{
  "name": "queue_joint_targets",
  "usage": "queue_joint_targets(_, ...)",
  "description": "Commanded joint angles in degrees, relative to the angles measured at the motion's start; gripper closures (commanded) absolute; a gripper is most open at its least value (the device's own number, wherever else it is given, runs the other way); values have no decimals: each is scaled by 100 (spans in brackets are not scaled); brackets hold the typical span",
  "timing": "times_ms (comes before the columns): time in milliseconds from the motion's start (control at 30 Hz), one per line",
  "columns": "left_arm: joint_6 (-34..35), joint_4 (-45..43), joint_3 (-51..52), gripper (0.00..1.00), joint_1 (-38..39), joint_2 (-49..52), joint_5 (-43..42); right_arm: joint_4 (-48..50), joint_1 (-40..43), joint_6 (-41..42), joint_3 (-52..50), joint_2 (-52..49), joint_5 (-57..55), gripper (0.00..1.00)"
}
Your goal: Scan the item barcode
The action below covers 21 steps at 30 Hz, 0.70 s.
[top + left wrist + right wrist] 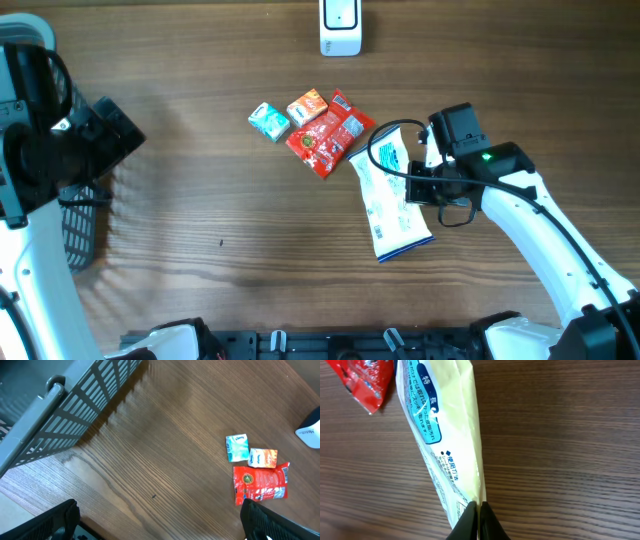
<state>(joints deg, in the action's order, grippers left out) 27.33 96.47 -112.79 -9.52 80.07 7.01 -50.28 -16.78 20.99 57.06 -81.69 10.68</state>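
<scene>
Dark wood-grain desk (220,270) fills every view. Nearest the robot's base lies the task's thing, a white-and-blue pouch (395,215). Its long axis runs from the near side away toward the far side, leaning a little left at the far end. The right hand (479,512) has its fingers pressed together, pinching the pouch's right-hand edge seam about midway along. Whether the pouch is clear of the desk I cannot tell.

In the right wrist view the pouch carries Japanese print: "特長" in a blue oval and "使用方法" beside a blue diamond. A barcode shows on its upper face, near the near end.

Just beyond its far end sits a red pouch (328,135), then an orange pack (307,106) and a teal pack (268,121); their writing is too small to read.

Farthest off, at the desk's far edge, stands a white device (340,27), likely the scanner. It lies farther away than the held pouch and to its left, so the right arm is much the nearer.

The left hand (157,512) is spread wide, holding nothing, well apart beside a grey mesh basket (80,215).
</scene>
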Motion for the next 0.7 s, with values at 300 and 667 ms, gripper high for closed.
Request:
queue_joint_targets(300, 15, 2, -31, 0, -46, -4, -9, 2, -24, -1010, 111, -39, 815, 87)
queue_joint_targets(667, 15, 2, -31, 0, -46, -4, -9, 625, -24, -1060, 111, -50, 697, 30)
